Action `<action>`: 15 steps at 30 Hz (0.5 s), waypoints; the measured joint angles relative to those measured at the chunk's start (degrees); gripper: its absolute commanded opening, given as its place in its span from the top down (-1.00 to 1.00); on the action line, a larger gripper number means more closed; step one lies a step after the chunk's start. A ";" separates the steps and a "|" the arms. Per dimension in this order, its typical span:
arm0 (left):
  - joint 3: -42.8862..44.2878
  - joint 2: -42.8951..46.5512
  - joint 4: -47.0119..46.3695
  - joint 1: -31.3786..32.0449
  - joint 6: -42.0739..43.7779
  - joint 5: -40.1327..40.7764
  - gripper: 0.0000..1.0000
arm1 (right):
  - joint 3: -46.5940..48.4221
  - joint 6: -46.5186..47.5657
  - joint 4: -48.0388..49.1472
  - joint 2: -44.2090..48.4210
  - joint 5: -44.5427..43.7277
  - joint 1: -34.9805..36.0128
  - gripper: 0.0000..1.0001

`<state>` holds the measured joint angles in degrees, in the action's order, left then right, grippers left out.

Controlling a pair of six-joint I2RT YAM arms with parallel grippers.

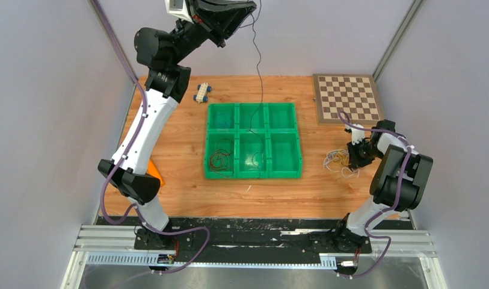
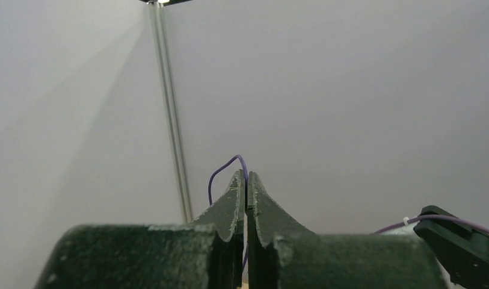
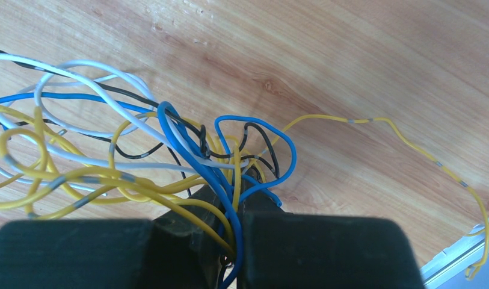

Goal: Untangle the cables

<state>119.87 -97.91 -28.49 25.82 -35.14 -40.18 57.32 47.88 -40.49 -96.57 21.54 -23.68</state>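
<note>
The left end effector (image 2: 246, 180), raised high, is closed on one thin dark wire (image 1: 260, 66); the right end effector (image 3: 239, 201) grips the yellow-blue-white-black wire tangle (image 3: 109, 150) on the wooden tabletop (image 3: 350, 60).

Left arm (image 1: 148, 120) raised high, left fingers (image 2: 230, 201) pinched together; right arm (image 1: 398, 174) low, right fingers (image 3: 184, 226) clamped.

bright even light, soft shadows, fg blurry.
</note>
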 measured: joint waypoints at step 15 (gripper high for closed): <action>3.15 -2.95 3.63 -0.11 7.26 1.33 1.00 | 0.17 0.02 -0.15 -0.20 0.09 0.00 0.85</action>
<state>123.02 -100.86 -24.86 25.71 -27.88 -38.85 57.49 47.90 -40.64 -96.77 21.63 -23.68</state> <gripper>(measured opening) 0.007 0.077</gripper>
